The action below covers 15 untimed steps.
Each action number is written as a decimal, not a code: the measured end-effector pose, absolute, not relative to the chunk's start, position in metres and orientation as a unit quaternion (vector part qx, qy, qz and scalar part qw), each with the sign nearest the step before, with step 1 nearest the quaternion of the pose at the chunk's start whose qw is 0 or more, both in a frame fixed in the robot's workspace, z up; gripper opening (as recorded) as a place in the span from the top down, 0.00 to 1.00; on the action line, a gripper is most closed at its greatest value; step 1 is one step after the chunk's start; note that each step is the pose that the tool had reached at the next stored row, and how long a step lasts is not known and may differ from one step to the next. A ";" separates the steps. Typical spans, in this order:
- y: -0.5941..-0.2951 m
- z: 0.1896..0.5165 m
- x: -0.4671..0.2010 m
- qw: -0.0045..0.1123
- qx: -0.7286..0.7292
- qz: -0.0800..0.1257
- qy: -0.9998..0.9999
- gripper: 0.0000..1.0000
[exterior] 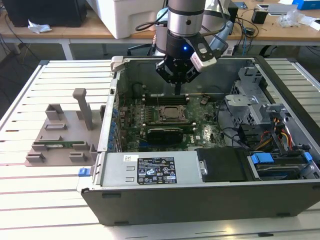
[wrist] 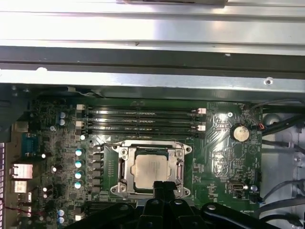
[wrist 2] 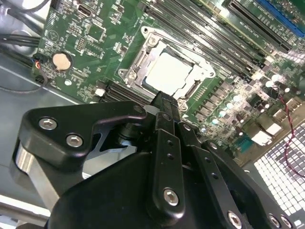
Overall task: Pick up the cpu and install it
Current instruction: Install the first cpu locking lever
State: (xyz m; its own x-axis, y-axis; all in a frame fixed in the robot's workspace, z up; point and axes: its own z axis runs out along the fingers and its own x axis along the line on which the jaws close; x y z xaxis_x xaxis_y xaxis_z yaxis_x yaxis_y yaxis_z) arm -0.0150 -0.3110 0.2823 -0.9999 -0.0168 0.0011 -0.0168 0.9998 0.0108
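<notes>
Already the one cpu (wrist: 149,172) sits in the single socket (wrist: 123,167) on the motherboard (wrist: 224,157). The one pincer (wrist 2: 167,98) hangs close above it, closed up and holding nothing.

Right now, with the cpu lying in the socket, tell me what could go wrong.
The gripper hangs just over the edge of the cpu: a downward slip could scratch or tilt it. The metal frame around it and the memory slots stand close by: a sideways move lower down might strike them.
</notes>
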 end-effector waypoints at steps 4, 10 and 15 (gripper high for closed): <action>-0.311 0.282 -0.023 0.001 0.008 -0.005 -1.000 0.89; -0.311 0.282 -0.033 0.001 0.008 -0.005 -1.000 0.89; -0.311 0.282 -0.041 0.001 0.008 -0.005 -1.000 0.89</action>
State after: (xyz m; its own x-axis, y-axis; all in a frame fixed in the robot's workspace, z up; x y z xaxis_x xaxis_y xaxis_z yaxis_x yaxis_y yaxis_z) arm -0.0411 -0.3108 0.2817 -0.9999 -0.0168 0.0012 -0.0168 0.9998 0.0107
